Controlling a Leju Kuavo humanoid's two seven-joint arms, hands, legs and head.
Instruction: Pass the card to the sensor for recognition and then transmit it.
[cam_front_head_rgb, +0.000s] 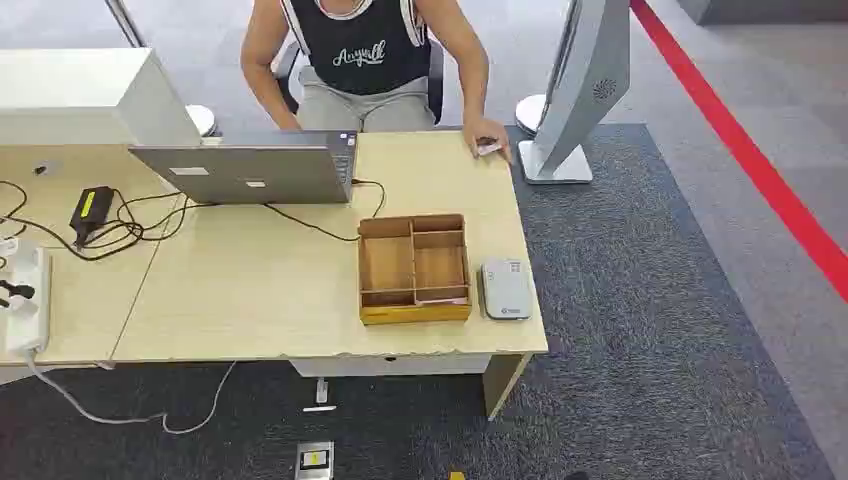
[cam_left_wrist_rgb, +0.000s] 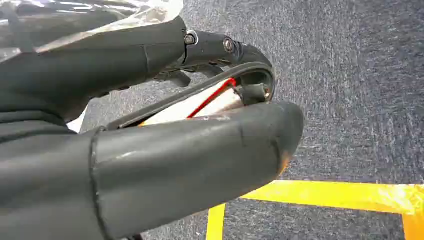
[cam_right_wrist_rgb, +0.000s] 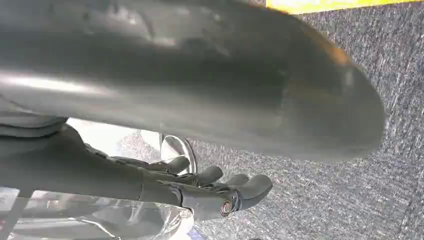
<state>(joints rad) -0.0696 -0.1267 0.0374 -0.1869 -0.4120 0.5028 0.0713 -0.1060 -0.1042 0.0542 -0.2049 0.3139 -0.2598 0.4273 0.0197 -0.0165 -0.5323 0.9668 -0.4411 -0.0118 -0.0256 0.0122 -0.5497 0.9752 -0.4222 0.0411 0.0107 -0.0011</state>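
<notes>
Dark grey carpet (cam_front_head_rgb: 640, 300) is seen under one pale wooden desk (cam_front_head_rgb: 250, 290), with one red floor stripe (cam_front_head_rgb: 760, 170) crossing at the far right and yellow tape (cam_left_wrist_rgb: 345, 195) laid on the carpet near the robot; one person (cam_front_head_rgb: 365, 60) is seated behind the desk, one hand (cam_front_head_rgb: 487, 138) being pressed on a small card (cam_front_head_rgb: 489, 148) at the desk's far edge; one grey stand (cam_front_head_rgb: 580, 90) is set upright on the carpet just beside that corner; one laptop (cam_front_head_rgb: 250, 165) is placed open in front of the person; one wooden organiser box (cam_front_head_rgb: 414, 268), divided into compartments, is placed near the front right of the desk, a thin flat item being seen in its front slot, though what it is cannot be told; one small grey sensor (cam_front_head_rgb: 506, 288) is laid just beside the box; one black adapter (cam_front_head_rgb: 90, 208) with cables is found at the left; the left hand (cam_left_wrist_rgb: 165, 125) is shown with fingers extended above the carpet, nothing plainly gripped; the right hand (cam_right_wrist_rgb: 200, 190) is shown with fingers loosely apart, nothing held.
</notes>
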